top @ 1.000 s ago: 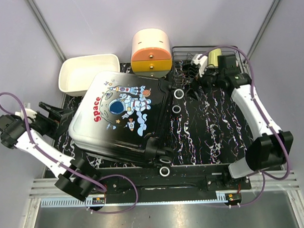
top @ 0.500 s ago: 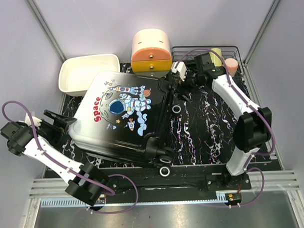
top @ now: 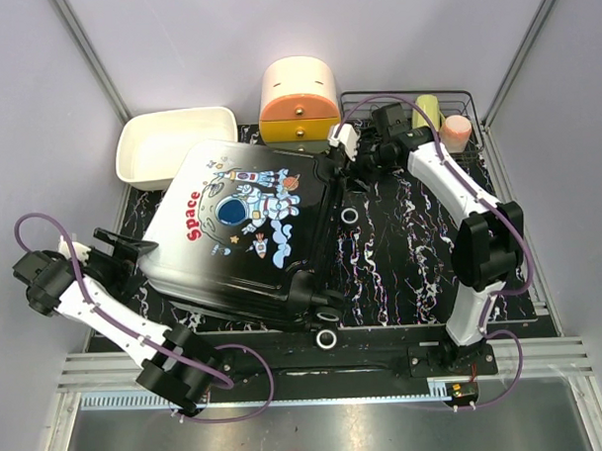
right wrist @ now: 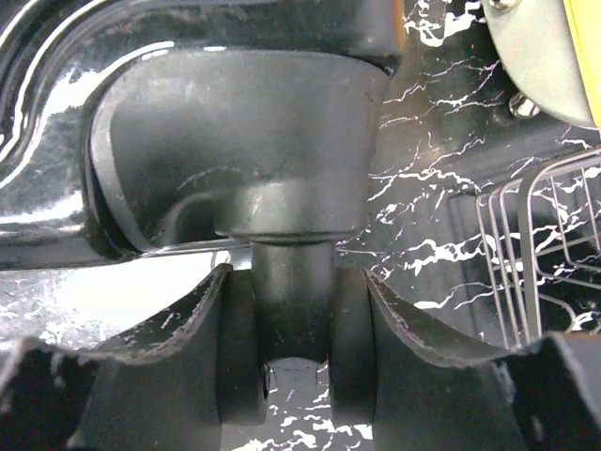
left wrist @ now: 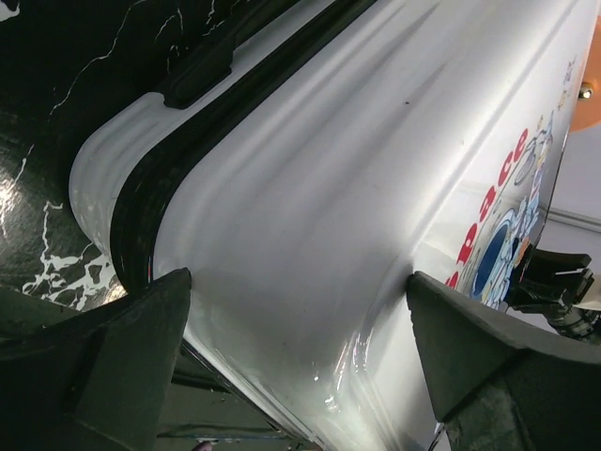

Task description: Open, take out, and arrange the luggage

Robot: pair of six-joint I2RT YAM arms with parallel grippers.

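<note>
So the big change: the right tool [top: 350,159] has left the wire basket [top: 453,93] at the far right. It's now at the far right corner of the luggage [top: 242,228], and it has gone from wide open to closed in on a caster wheel [right wrist: 296,319], with a finger tight against each side. The left tool [top: 134,249] has crept closer to the near left corner. It's fully spread with the white shell between its fingers, holding nothing. I can't tell if they actually touch.

The luggage hasn't budged. It's still shut, astronaut side up, mid-table [top: 401,252].

The left wrist view mostly catches that one corner, with the red lettering cut off. The right wrist view is centred on the wheel, and the fingers' lower ends run out of frame.
</note>
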